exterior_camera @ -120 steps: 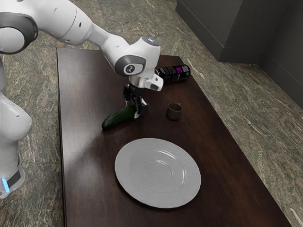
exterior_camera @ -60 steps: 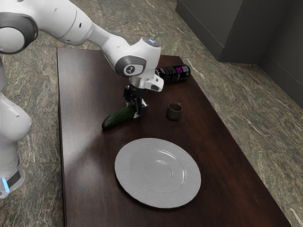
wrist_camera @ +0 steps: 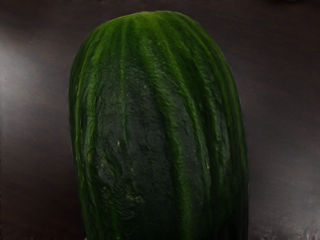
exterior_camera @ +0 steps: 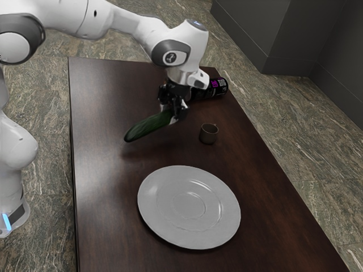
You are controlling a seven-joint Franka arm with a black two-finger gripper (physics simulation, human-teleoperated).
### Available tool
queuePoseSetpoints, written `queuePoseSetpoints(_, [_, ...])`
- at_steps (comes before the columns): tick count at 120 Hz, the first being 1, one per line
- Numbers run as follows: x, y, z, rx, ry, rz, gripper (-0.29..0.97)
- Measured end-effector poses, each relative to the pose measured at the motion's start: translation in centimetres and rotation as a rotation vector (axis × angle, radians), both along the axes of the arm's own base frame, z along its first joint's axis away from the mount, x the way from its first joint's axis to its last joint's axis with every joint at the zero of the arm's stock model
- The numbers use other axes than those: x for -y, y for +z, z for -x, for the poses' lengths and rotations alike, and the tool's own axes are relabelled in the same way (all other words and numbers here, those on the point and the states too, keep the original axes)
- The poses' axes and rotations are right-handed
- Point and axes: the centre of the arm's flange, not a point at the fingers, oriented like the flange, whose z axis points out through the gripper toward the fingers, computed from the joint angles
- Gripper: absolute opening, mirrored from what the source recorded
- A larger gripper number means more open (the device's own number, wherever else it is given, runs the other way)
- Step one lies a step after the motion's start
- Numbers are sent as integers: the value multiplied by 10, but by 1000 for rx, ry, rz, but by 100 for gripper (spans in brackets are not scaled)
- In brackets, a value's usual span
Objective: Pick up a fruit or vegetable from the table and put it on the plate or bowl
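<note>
Green cucumber [exterior_camera: 147, 127] is pinched at one end by the black gripper [exterior_camera: 174, 114], held tilted above the table [exterior_camera: 102, 181]

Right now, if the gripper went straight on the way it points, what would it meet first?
The gripper points down, shut on the cucumber. Below it lies bare table, so it would likely meet that first, the cucumber's drooping free end touching before the gripper does. The cup stands aside.

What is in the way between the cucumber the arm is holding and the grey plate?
Nothing visible. The gripper holds the cucumber in the air, and only bare table lies between it and the plate. The small metal cup stands aside, toward the exterior view's right.
</note>
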Motion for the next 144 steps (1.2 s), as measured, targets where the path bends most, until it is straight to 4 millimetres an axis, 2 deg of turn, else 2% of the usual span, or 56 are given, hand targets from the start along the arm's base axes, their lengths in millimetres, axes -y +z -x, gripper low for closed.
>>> queuePoseSetpoints(13, [28,25,-9,-8,-55,9,27])
queuePoseSetpoints(33, [107,58,-17,5,-206,14,20])
queuePoseSetpoints(65, [222,52,-4,-43,-416,46,17])
queuePoseSetpoints(82, [258,37,3,-79,-478,69,17])
queuePoseSetpoints(94, [282,14,3,-124,-518,95,18])
queuePoseSetpoints(104, [296,3,4,-143,-541,105,37])
queuePoseSetpoints(112, [298,1,4,-145,-543,107,48])
queuePoseSetpoints(121, [292,3,1,-139,-529,107,55])
queuePoseSetpoints(130, [275,53,-8,-33,-494,90,60])
queuePoseSetpoints(134, [260,82,-3,25,-467,74,61])
queuePoseSetpoints(136, [248,95,1,49,-445,66,61])
queuePoseSetpoints(138, [225,109,8,75,-403,56,62])
queuePoseSetpoints(144, [109,154,43,149,-175,25,63])
